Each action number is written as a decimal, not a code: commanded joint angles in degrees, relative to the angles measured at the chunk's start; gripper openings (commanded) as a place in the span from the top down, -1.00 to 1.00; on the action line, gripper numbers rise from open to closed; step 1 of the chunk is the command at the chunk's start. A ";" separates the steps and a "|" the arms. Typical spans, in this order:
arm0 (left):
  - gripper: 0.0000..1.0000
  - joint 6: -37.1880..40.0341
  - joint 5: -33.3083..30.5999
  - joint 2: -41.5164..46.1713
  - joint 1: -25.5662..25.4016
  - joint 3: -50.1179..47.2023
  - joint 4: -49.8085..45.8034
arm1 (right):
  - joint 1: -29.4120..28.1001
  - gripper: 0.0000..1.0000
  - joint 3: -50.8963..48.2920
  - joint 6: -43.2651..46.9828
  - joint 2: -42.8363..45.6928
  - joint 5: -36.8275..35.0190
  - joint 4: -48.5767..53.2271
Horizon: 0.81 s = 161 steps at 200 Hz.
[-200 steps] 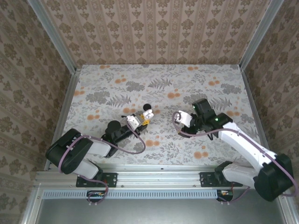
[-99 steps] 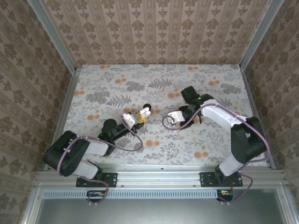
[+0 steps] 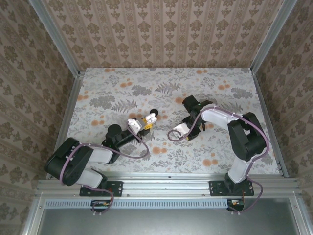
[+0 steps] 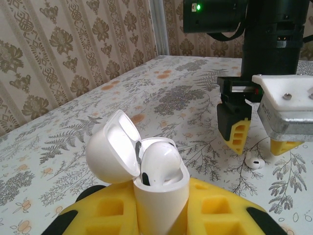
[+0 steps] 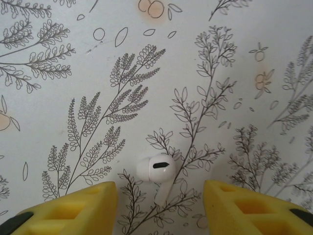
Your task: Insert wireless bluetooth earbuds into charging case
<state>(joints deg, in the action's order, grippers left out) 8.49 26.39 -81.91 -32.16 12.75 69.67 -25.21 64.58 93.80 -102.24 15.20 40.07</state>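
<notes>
Your left gripper point(image 4: 161, 213) is clamped on the charging case point(image 4: 164, 193), its yellow pads pressing the lower body from both sides and holding it upright above the floral table point(image 5: 73, 73). The case is glossy white and rounded, with its lid hinged back to the left. A seated earbud point(image 4: 159, 157), also white, shows its smooth head above the rim. The loose earbud point(image 5: 156, 169) lies flat on the table, white, with a dark slit on its head and a short stem pointing toward the camera. Your right gripper point(image 5: 160, 208) hangs over it with its jaws apart, one yellow pad on each side, neither touching it.
</notes>
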 commanded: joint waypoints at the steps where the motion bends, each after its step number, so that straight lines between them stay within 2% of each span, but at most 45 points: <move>1: 1.00 -1.68 1.77 -0.96 0.43 0.59 0.98 | -0.61 0.01 1.04 2.53 -1.88 0.99 0.82; 129: 1.00 -1.88 2.55 -2.36 0.94 1.13 1.13 | -1.08 0.46 3.40 1.93 -5.69 0.82 1.58; 161: 1.00 -1.92 2.78 -2.96 1.03 1.22 1.63 | -1.07 0.47 3.33 1.76 -4.99 0.18 1.81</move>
<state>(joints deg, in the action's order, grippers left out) 7.64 27.44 -84.09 -31.73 12.78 69.45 -26.04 66.89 94.59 -106.89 15.38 40.80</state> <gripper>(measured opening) 0.198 0.265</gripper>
